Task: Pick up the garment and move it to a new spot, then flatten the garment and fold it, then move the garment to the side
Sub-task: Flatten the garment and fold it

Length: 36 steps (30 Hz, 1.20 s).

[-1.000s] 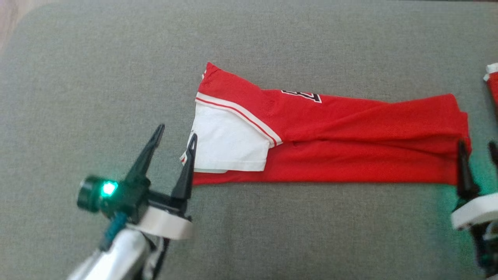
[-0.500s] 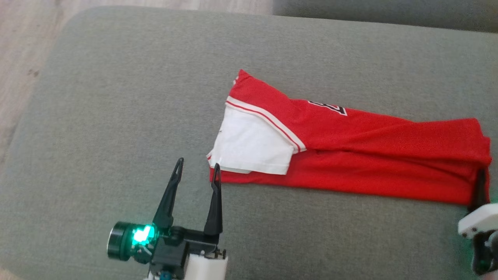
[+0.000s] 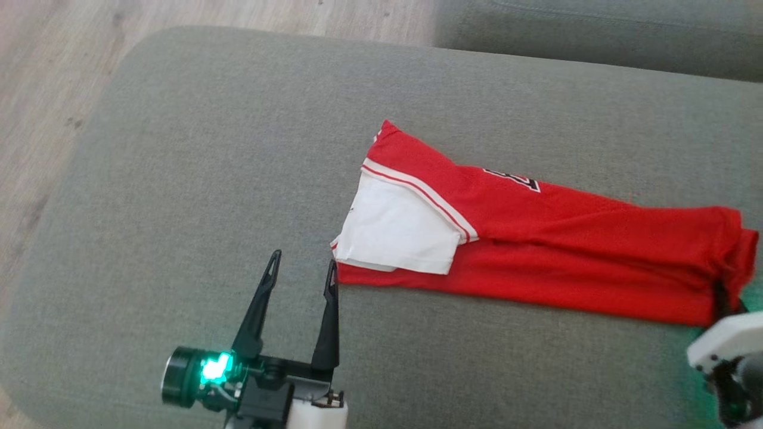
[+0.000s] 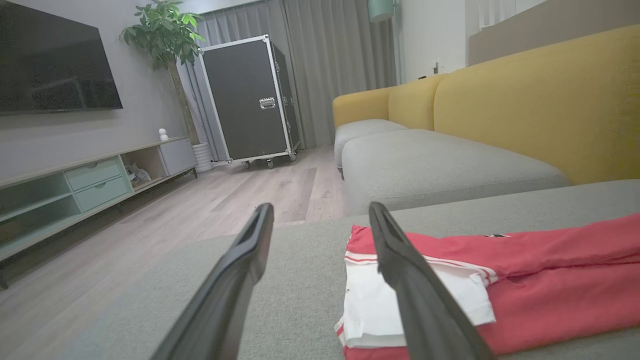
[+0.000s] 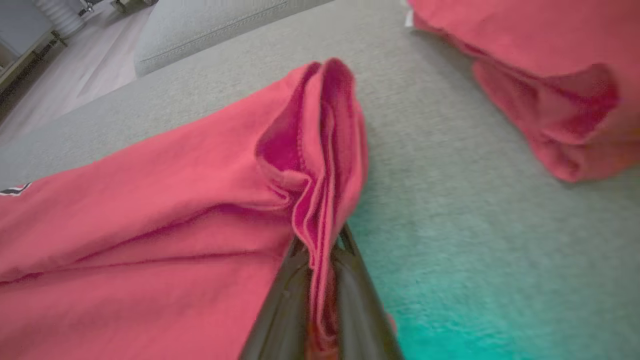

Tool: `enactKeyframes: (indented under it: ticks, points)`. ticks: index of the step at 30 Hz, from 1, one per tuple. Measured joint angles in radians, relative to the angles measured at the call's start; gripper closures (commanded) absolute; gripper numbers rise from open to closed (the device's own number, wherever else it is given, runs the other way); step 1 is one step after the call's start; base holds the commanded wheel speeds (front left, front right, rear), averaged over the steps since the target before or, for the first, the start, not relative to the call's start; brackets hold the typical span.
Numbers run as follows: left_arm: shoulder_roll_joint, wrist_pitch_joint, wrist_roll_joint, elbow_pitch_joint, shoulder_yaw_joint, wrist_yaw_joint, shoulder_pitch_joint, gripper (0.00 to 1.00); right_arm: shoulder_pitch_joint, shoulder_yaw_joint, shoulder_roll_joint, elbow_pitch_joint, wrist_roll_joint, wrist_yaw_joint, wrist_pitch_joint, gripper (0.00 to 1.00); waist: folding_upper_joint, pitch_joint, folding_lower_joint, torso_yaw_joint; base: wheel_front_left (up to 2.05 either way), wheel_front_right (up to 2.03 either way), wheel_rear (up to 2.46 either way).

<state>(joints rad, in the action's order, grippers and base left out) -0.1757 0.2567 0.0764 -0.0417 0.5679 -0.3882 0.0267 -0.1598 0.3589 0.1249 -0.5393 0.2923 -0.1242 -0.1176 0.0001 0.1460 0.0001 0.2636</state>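
Note:
A red garment (image 3: 566, 250) with a white sleeve (image 3: 399, 229) lies folded into a long strip on the grey cushion (image 3: 197, 179). My left gripper (image 3: 302, 271) stands open just left of the strip's near left corner, its right finger (image 4: 425, 305) beside the white sleeve (image 4: 380, 310) and nothing between the fingers. My right gripper (image 5: 320, 250) is shut on the bunched right end of the garment (image 5: 150, 210), which is lifted and puckered; in the head view that gripper (image 3: 724, 301) sits at the strip's right end, mostly hidden by cloth.
A second red garment (image 5: 540, 75) lies on the cushion to the right of the held end. The cushion's left edge drops to a wooden floor (image 3: 36, 89). Another grey cushion (image 4: 440, 165) and a yellow sofa back (image 4: 540, 95) lie beyond.
The head camera has swung, so the picture shifted down and right. My left gripper drew back from the white sleeve's edge. The garment's right end has bunched up in my right gripper.

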Motion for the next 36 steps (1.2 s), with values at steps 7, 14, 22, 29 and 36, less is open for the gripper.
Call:
enactKeyframes:
  ticks: [7, 14, 22, 29, 36]
  points:
    - [-0.001, 0.000, -0.015, -0.005, -0.024, 0.020, -0.026, 0.00, 0.043, 0.050, 0.119, 0.102, 0.045, 0.000, 0.005, 1.00, 0.0000, -0.023, 0.0000, -0.043, 0.00, 0.00, 0.00]
    - [-0.001, 0.000, -0.016, -0.002, -0.028, 0.048, -0.039, 0.00, 0.043, -0.026, 0.153, 0.325, 0.183, 0.000, -0.096, 1.00, 0.0000, -0.054, -0.0001, -0.078, 0.00, 0.00, 0.00]
    - [-0.005, 0.000, -0.039, 0.013, -0.024, 0.086, -0.053, 0.00, 0.050, -0.261, 0.024, 0.556, 0.361, 0.000, -0.246, 1.00, 0.0000, -0.064, -0.0001, -0.070, 0.00, 0.00, 0.00]
    - [-0.007, 0.000, -0.044, 0.030, -0.024, 0.100, -0.053, 0.00, 0.028, -0.405, -0.061, 0.509, 0.373, 0.000, -0.259, 1.00, -0.0001, -0.050, -0.0001, -0.022, 0.00, 0.00, 0.00]
    - [-0.004, 0.000, -0.044, 0.040, -0.024, 0.108, -0.052, 0.00, -0.019, -0.559, -0.066, 0.366, 0.422, 0.000, -0.161, 1.00, -0.0001, -0.030, 0.0000, 0.036, 0.00, 0.00, 0.00]
